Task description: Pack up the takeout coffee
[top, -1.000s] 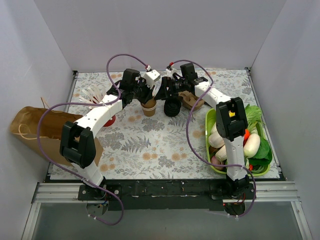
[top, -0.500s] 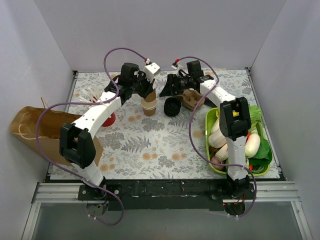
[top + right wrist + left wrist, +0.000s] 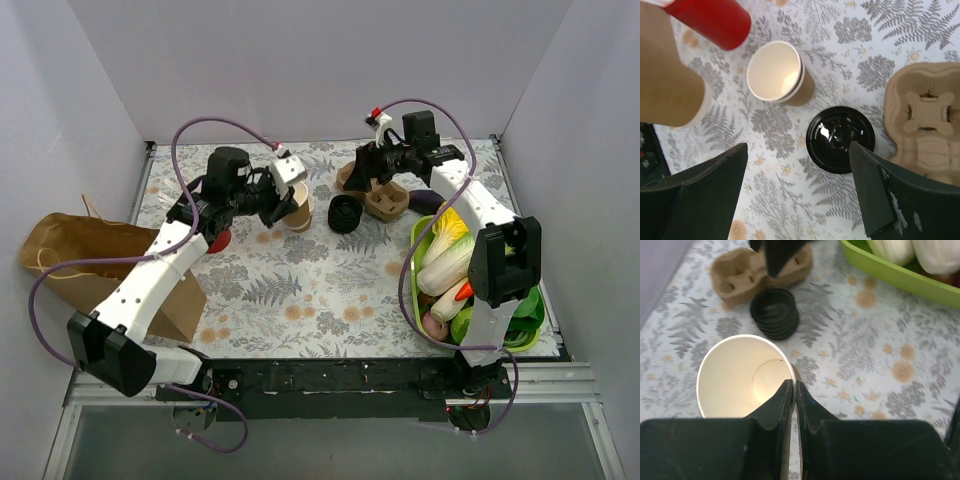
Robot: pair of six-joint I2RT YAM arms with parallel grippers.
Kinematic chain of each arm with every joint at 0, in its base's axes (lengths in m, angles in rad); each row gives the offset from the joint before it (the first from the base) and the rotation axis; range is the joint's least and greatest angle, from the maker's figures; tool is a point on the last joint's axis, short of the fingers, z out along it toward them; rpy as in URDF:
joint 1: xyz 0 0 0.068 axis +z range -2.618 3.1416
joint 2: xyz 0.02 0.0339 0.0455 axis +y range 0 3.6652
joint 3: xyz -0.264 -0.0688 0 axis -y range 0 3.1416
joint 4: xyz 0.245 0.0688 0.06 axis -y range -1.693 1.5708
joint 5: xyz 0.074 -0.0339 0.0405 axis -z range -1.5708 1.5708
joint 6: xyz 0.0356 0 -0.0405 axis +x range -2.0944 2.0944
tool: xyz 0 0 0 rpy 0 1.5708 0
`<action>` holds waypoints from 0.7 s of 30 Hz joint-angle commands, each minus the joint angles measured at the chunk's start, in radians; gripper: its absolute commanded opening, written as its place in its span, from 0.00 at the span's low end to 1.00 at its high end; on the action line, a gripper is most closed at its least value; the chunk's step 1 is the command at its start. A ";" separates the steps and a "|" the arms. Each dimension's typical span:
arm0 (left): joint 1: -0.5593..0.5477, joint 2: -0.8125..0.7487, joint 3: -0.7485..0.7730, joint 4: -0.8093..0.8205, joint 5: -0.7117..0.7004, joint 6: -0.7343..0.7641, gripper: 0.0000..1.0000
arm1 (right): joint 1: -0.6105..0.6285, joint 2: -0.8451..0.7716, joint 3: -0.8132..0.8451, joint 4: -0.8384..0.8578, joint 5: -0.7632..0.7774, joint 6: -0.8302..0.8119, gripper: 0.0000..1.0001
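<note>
The takeout coffee cup is tan outside and cream inside, with no lid on it. My left gripper is shut on its rim, one finger inside and one outside. From above, that gripper holds the cup at the back middle of the table. In the right wrist view the held cup fills the left edge, above two nested cups standing on the table. A stack of black lids lies to the right. My right gripper hangs open above the lids with nothing in it.
The brown pulp carrier sits right of the lids. A red cup stands left of the cups. A brown paper bag lies at the left edge. A green tray of vegetables fills the right side.
My left arm has drawn the cup up and slightly toward the front. My right gripper has pulled back to the right, away from the cup, and stays open.
</note>
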 commanded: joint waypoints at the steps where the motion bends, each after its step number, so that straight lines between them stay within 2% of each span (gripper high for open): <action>1: -0.038 -0.056 -0.094 -0.107 0.126 0.051 0.00 | -0.001 -0.088 -0.067 -0.097 0.101 -0.221 0.89; 3: -0.055 -0.056 -0.114 -0.102 0.135 0.058 0.00 | -0.001 -0.112 -0.097 -0.111 0.115 -0.265 0.89; 9: -0.159 -0.113 -0.310 0.010 0.114 0.098 0.00 | -0.001 -0.191 -0.165 -0.145 0.183 -0.319 0.89; 16: -0.308 -0.172 -0.499 0.223 0.014 0.011 0.00 | -0.002 -0.247 -0.251 -0.137 0.270 -0.384 0.89; 21: -0.368 -0.199 -0.580 0.246 -0.024 -0.008 0.00 | -0.001 -0.270 -0.303 -0.123 0.281 -0.381 0.89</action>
